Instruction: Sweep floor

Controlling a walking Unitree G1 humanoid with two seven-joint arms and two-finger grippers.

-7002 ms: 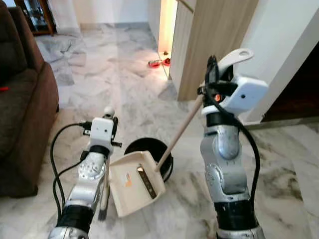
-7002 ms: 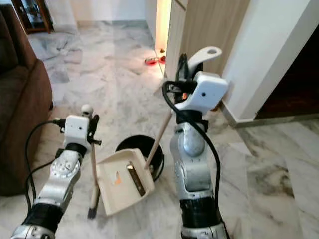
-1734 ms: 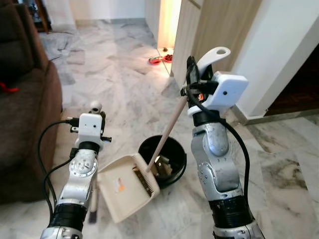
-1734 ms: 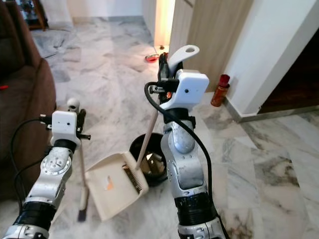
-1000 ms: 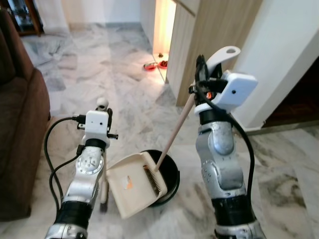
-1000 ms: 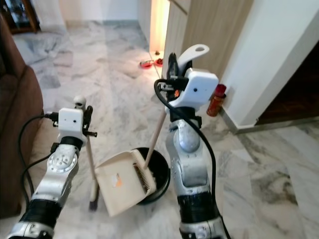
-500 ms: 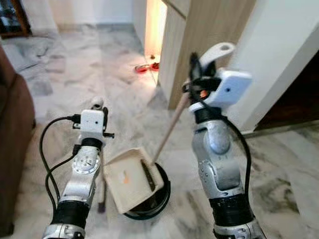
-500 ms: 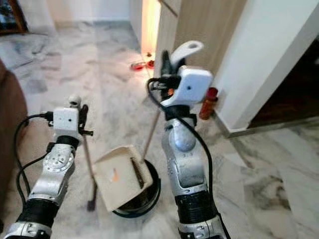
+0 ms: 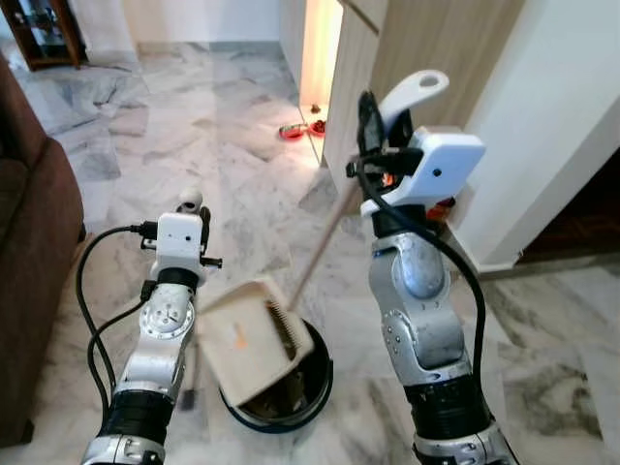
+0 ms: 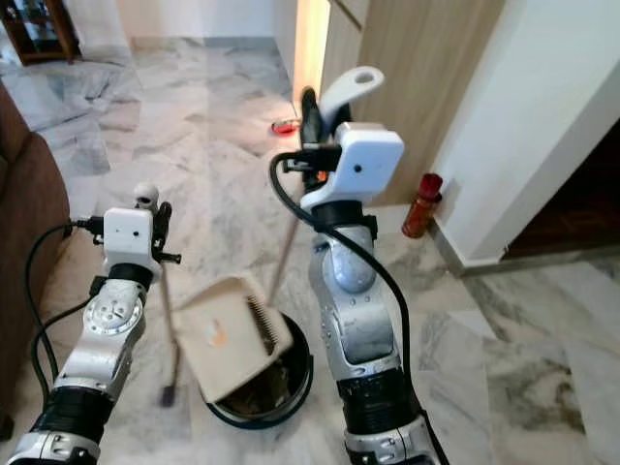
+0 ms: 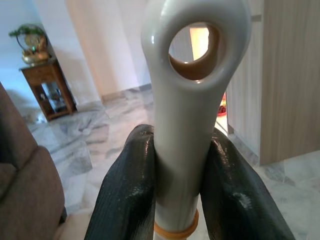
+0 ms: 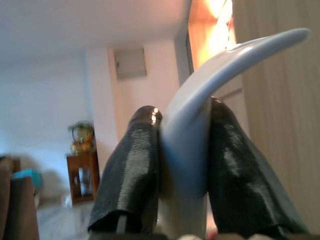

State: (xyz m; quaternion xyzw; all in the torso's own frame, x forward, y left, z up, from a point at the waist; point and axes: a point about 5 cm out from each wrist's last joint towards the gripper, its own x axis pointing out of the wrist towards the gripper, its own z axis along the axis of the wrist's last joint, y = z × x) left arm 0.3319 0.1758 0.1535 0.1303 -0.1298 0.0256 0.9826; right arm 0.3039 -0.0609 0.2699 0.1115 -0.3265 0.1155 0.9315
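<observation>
My right gripper [image 9: 376, 124] is shut on the white grip [image 12: 200, 100] at the top of the dustpan's long wooden handle [image 9: 315, 254]. The cream dustpan [image 9: 254, 339] hangs tilted over the black round bin [image 9: 308, 399], and debris lies inside the bin. My left gripper [image 9: 190, 207] is shut on the white handle [image 11: 192, 100] of a small brush. The brush hangs straight down beside my left arm, its dark bristles [image 10: 168, 393] near the marble floor.
A brown sofa [image 9: 29, 271] stands close on the left. A wooden cabinet side [image 9: 426, 48] and a white wall corner rise on the right, with a red bottle [image 10: 422, 205] at their foot. Red pet bowls [image 9: 295, 131] lie by the lit doorway. Open marble floor stretches ahead.
The dustpan now tips over the bin. The view has shifted as I moved. Both grippers keep their hold.
</observation>
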